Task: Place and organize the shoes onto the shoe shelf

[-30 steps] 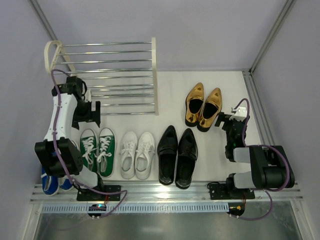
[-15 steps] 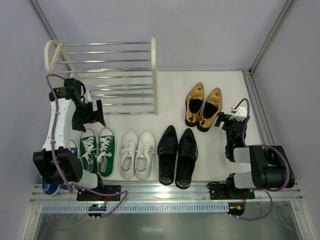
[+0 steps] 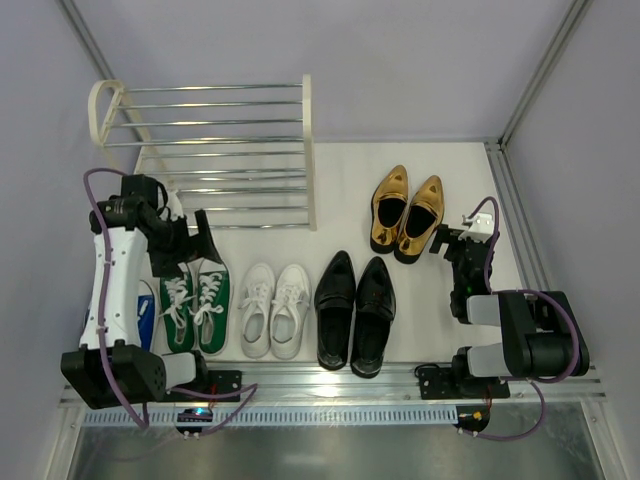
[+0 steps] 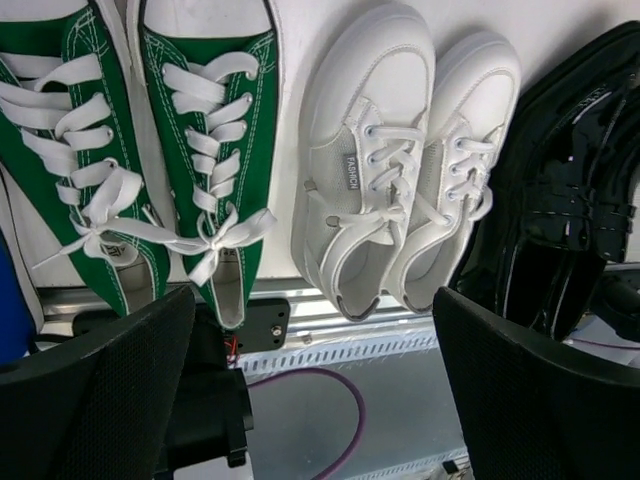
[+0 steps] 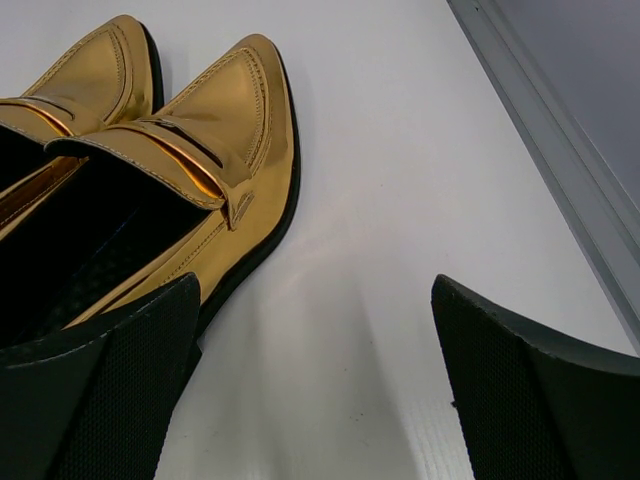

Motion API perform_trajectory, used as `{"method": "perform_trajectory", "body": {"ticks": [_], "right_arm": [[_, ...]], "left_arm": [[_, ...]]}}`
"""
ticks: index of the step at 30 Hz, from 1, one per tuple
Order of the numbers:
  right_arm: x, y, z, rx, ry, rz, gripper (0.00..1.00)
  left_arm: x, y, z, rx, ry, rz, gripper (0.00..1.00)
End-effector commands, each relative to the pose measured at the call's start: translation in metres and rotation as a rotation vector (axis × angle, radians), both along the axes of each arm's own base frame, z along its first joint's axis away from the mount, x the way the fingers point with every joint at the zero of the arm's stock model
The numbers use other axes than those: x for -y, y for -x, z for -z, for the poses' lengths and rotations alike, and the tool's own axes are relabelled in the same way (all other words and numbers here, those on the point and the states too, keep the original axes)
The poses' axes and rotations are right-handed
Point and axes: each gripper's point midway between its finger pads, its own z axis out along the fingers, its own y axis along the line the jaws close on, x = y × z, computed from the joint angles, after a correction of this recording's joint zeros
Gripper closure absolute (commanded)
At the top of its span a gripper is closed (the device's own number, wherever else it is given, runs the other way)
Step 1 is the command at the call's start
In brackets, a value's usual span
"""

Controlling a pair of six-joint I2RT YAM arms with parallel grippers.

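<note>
Our left gripper (image 4: 312, 300) hangs with jaws wide, holding nothing, just past the toes of the green sneakers (image 4: 140, 150). The white sneakers (image 4: 400, 180) sit right beside them, and the black loafers (image 3: 355, 312) come next in that row. A blue sneaker (image 3: 147, 312) shows left of the green pair, mostly hidden by the arm. Our right gripper (image 5: 315, 285) is likewise spread wide and empty, low beside the gold shoes (image 5: 150, 180). The shelf (image 3: 309, 150) stands back left; every pair rests on the table (image 3: 340, 170), off its rods.
</note>
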Motion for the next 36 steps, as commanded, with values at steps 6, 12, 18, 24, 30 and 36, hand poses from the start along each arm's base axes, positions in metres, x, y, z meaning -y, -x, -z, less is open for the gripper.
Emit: {"method": "perform_trajectory", "body": {"ticks": [6,12,18,24,30,36], "right_arm": [[0.0,-0.006,-0.024,0.09,0.006,-0.003,0.03],[-0.001,-0.007,-0.023,0.089,0.007,-0.005,0.03],[0.0,-0.006,-0.023,0.089,0.006,-0.002,0.03],[0.0,-0.006,-0.023,0.089,0.006,-0.003,0.03],[0.0,-0.006,-0.023,0.089,0.006,-0.003,0.03],[0.0,-0.006,-0.023,0.089,0.006,-0.003,0.03]], "left_arm": [[-0.059,-0.026,-0.08,0.285,-0.346,0.057,0.0],[-0.09,0.101,0.018,-0.314,-0.419,0.419,0.0],[-0.071,0.155,0.048,-0.286,-0.358,0.584,0.0],[-0.05,0.149,0.044,-0.119,-0.287,0.687,0.0],[-0.054,0.15,0.044,-0.12,-0.311,0.715,0.0],[-0.104,0.14,0.033,-0.123,-0.594,0.56,0.0]]}}
